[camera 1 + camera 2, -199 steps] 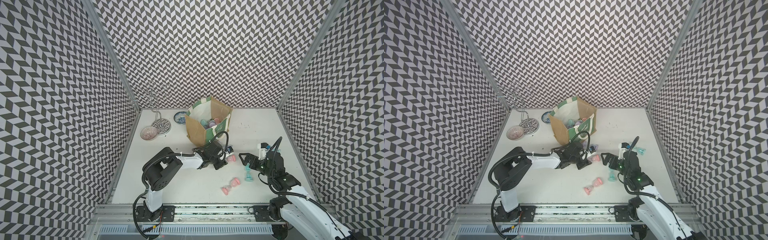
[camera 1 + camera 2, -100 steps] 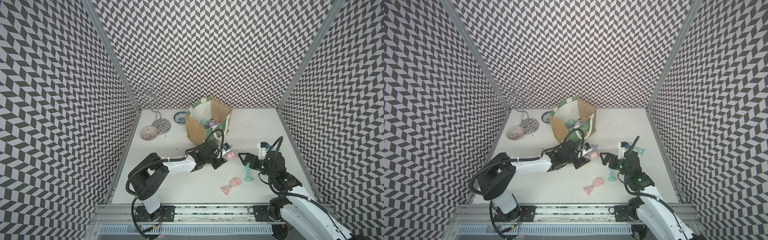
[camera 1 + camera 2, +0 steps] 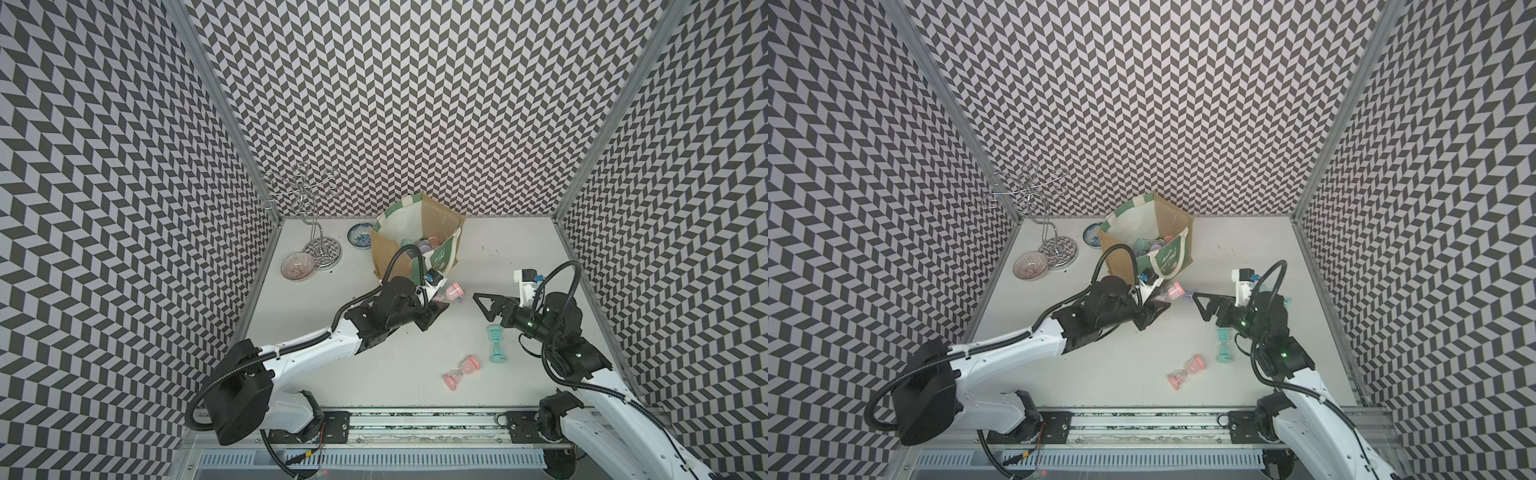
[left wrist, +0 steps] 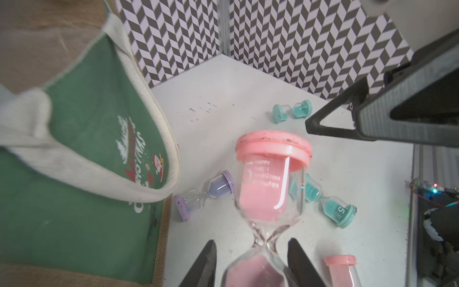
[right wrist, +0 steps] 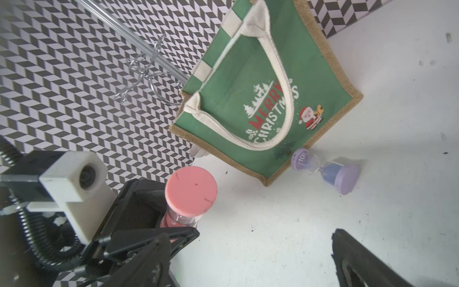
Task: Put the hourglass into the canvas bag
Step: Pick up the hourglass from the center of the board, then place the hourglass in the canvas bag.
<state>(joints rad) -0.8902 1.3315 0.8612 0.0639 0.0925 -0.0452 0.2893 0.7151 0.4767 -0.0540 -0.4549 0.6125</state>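
Note:
My left gripper point(image 4: 252, 258) is shut on the lower bulb of a pink hourglass point(image 4: 270, 179), which it holds off the table just in front of the canvas bag point(image 4: 94, 124). In both top views the hourglass point(image 3: 453, 289) point(image 3: 1173, 289) sticks out of the left gripper point(image 3: 436, 301) toward the right arm. The canvas bag point(image 3: 386, 253) point(image 3: 1119, 257) stands open at the back, with several hourglasses point(image 3: 419, 245) inside. My right gripper point(image 3: 484, 305) point(image 5: 249, 238) is open and holds nothing, a short way from the pink cap point(image 5: 190, 190).
Loose on the table lie a purple hourglass point(image 5: 325, 170) by the bag's corner, a teal one point(image 3: 495, 344), a pink one point(image 3: 461, 372) and another teal one point(image 4: 292, 110). A wire stand point(image 3: 318, 232), pink bowl point(image 3: 297, 266) and blue plate point(image 3: 360, 241) sit back left.
The left arm has risen and carried the pink hourglass a little back toward the bag. The right arm has also risen.

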